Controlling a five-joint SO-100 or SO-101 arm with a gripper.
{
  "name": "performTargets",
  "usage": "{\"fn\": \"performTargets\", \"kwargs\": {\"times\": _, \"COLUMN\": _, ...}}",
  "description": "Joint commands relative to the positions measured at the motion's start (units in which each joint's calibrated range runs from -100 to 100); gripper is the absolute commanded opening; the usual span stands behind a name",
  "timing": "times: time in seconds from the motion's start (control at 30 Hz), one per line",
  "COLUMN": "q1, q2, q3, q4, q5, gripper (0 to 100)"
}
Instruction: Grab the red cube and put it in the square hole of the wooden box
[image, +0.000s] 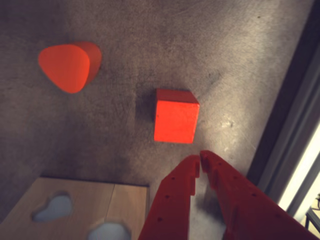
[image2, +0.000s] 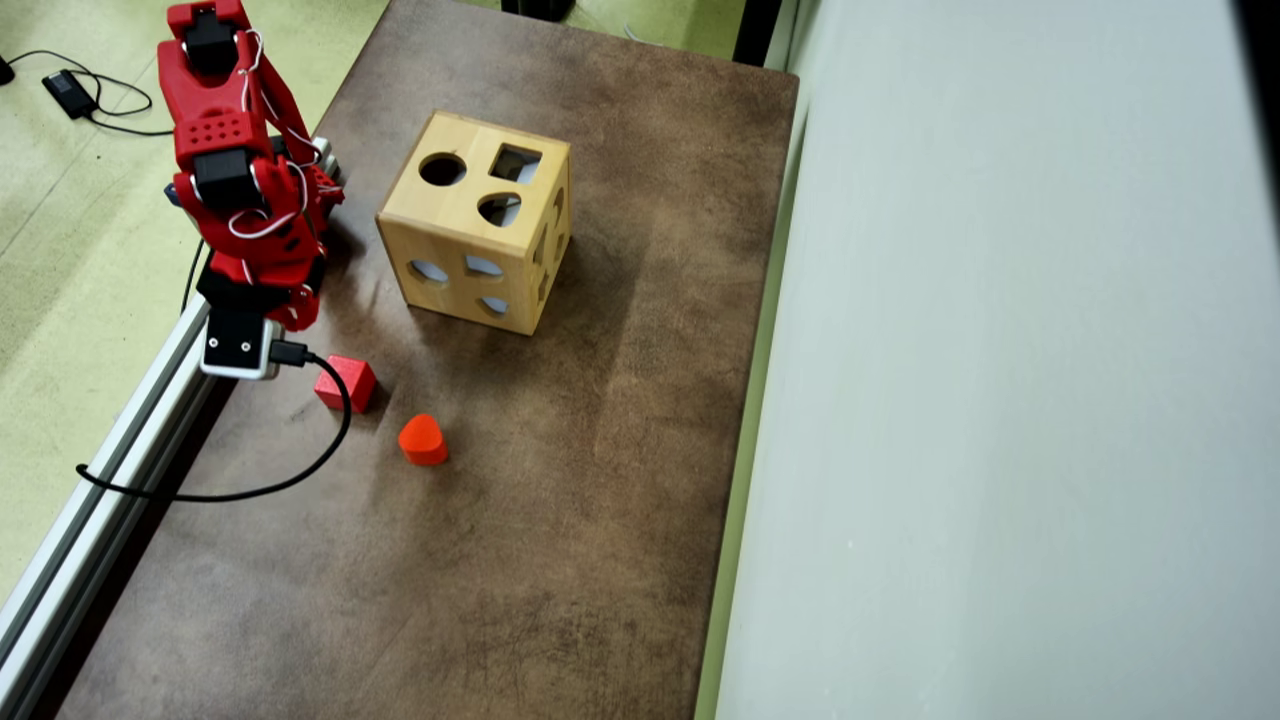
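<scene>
The red cube (image: 175, 116) lies on the brown table just beyond my fingertips in the wrist view. In the overhead view the red cube (image2: 346, 382) sits near the table's left edge, below my red arm (image2: 245, 200). My gripper (image: 200, 158) is shut, tips together and nothing between them, a short way from the cube's near face. The wooden box (image2: 470, 235) stands apart, up and to the right of the cube. Its square hole (image2: 515, 163) is on the top face beside a round cutout. A corner of the wooden box (image: 130, 205) shows at the wrist view's lower left.
An orange-red rounded block (image2: 423, 439) (image: 67, 66) lies near the cube. An aluminium rail (image2: 120, 430) runs along the table's left edge, with a black cable (image2: 250, 490) looping onto the table. A pale panel (image2: 1000, 400) borders the right side.
</scene>
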Motion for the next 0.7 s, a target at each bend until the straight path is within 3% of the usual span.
{"fn": "performTargets", "kwargs": {"times": 0.0, "q1": -0.4, "q2": 2.2, "q3": 3.6, "q4": -5.0, "q5": 0.1, "gripper": 1}}
{"fn": "performTargets", "kwargs": {"times": 0.27, "q1": -0.7, "q2": 3.4, "q3": 11.4, "q4": -13.6, "q5": -0.2, "gripper": 1}}
{"fn": "performTargets", "kwargs": {"times": 0.67, "q1": -3.5, "q2": 3.1, "q3": 12.0, "q4": -11.7, "q5": -6.5, "gripper": 2}}
